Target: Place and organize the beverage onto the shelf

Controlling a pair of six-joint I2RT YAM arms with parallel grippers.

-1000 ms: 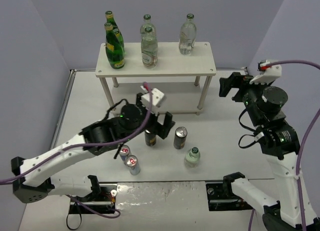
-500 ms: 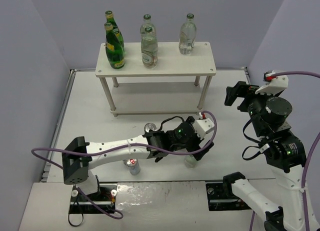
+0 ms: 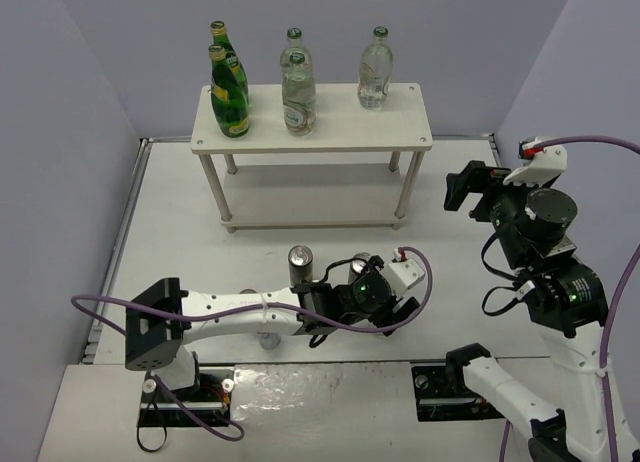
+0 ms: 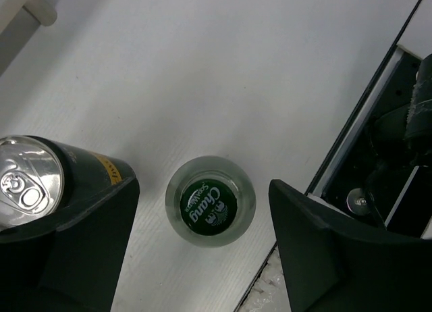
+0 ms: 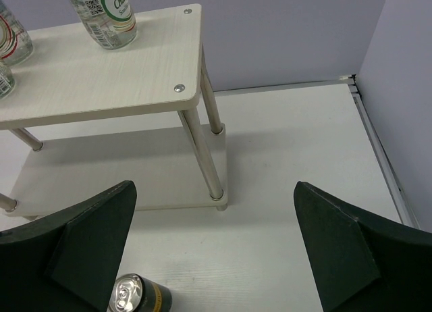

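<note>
— How many drinks are showing, and where are they standing?

— Five are standing on the top board of the shelf (image 3: 340,132), at the far side of the table (image 3: 170,232). Two dark green bottles (image 3: 230,100) are at the left end, one behind the other. Three clear bottles (image 3: 298,100) are filling the rest: two in the middle, also one behind the other, and one alone toward the right end.

— And down on the table?

— One more clear bottle (image 4: 210,205), green-capped, is standing upright close to the near edge, right of centre. One black can (image 3: 300,264) is standing upright to its left, nearer the shelf. The left arm is lying across that patch, so I cannot tell what else is sitting beneath it.

— What is the left gripper (image 4: 204,189) doing?

— It is hanging straight over that clear bottle with its jaws parted, one of its fingers (image 4: 88,244) on each side. Bare table is showing between the bottle and both of them, so it is straddling the bottle, not squeezing or touching it. A black can top is also showing just beside one finger; whether it is the same can, I cannot tell.

— And the right gripper (image 5: 214,190)?

— It is hovering at the right side, well apart from the drinks, with its jaws spread wide and holding nothing. It is facing the right end of the shelf.
</note>
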